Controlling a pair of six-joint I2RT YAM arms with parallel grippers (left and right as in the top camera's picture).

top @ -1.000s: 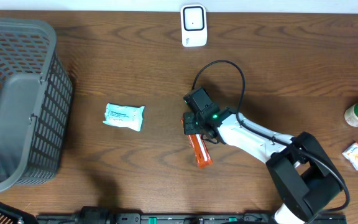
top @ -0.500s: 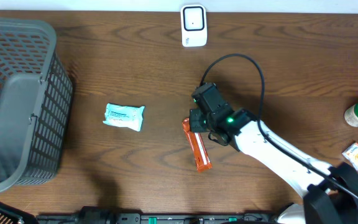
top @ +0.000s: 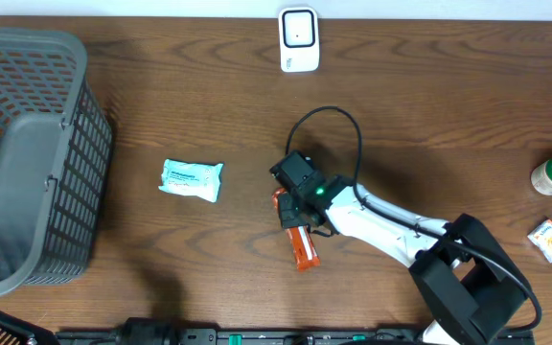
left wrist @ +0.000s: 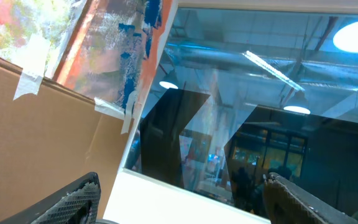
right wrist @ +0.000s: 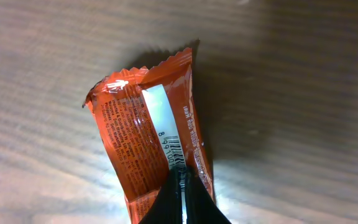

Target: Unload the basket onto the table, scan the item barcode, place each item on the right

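One orange foil snack wrapper (top: 301,247) on wooden surface (top: 209,115), my clenched right fingers (right wrist: 168,200) touching its barcode (right wrist: 174,152); left fingers (left wrist: 73,202) released; white scanner (top: 298,38) well apart: scan pending.

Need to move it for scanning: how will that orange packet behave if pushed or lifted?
The orange packet looks light and flat, so it would likely slide or pivot under the shut right tool. Its glossy, crinkled film probably flexes and may slip. Unlikely to roll.

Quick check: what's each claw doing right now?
Left claw: open, empty.
Right claw: closed, tips on the orange packet; grip cannot be told.
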